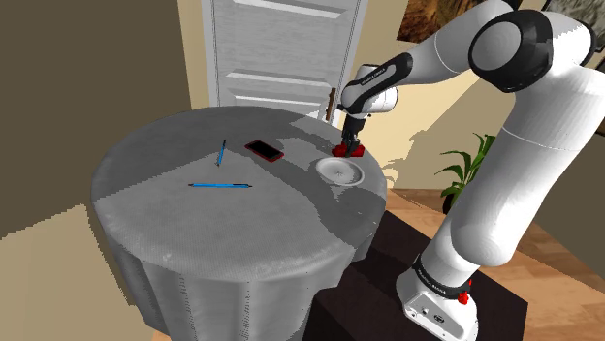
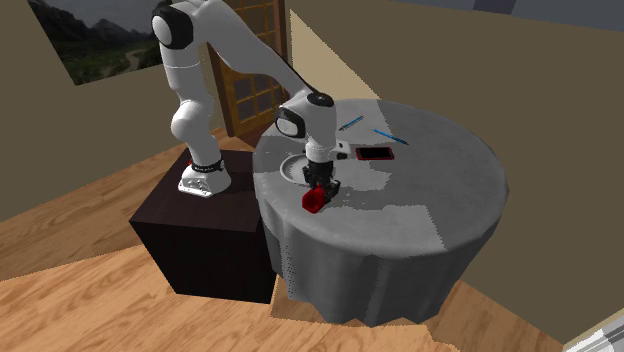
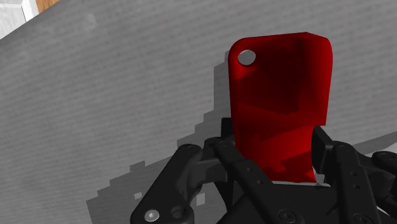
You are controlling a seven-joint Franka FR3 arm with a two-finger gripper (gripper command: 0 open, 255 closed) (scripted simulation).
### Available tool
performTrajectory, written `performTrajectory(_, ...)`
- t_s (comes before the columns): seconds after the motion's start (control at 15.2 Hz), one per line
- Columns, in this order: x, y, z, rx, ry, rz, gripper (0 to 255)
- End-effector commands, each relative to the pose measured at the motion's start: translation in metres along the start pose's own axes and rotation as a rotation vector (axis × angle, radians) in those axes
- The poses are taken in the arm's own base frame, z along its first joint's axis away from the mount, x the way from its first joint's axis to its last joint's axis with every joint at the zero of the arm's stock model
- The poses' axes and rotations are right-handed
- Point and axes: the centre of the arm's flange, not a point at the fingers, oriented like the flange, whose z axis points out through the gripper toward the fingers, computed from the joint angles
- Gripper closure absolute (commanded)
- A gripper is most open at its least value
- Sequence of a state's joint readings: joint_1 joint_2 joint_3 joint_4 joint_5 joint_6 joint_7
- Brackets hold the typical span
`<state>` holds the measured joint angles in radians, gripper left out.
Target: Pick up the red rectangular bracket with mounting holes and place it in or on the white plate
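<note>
1. Between the two black fingers (image 3: 327,153) of the claw (image 3: 273,145) sits the red bracket (image 3: 280,95), gripped on both sides, with one round hole (image 3: 246,57) near its far corner.
2. Under the claw lies the grey cloth of a round table (image 1: 194,242); the claw points down near the table's edge, and I cannot tell whether the bracket touches the cloth.
3. Just beside the claw, on the side nearer the arm's base, lies the white plate (image 1: 339,171), apart from the bracket.
4. Farther from the claw, away from the plate, lies a red-edged phone (image 1: 264,150).
5. Beyond the phone, well apart from the claw, lie two blue pens (image 1: 220,184).
</note>
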<state>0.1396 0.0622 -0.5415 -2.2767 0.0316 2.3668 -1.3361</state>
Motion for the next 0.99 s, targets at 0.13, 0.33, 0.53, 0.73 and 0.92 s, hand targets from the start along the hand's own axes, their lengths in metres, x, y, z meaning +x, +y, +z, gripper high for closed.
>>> performTrajectory(0.13, 0.000, 0.000, 0.001, 0.002, -0.001, 0.001, 255)
performTrajectory(0.33, 0.000, 0.000, -0.015, 0.002, -0.001, 0.001, 255)
performTrajectory(0.53, 0.000, 0.001, -0.031, 0.002, -0.001, 0.001, 255)
performTrajectory(0.73, 0.000, 0.002, -0.047, 0.002, -0.001, 0.001, 255)
performTrajectory(0.92, 0.000, 0.002, -0.062, 0.002, -0.001, 0.001, 255)
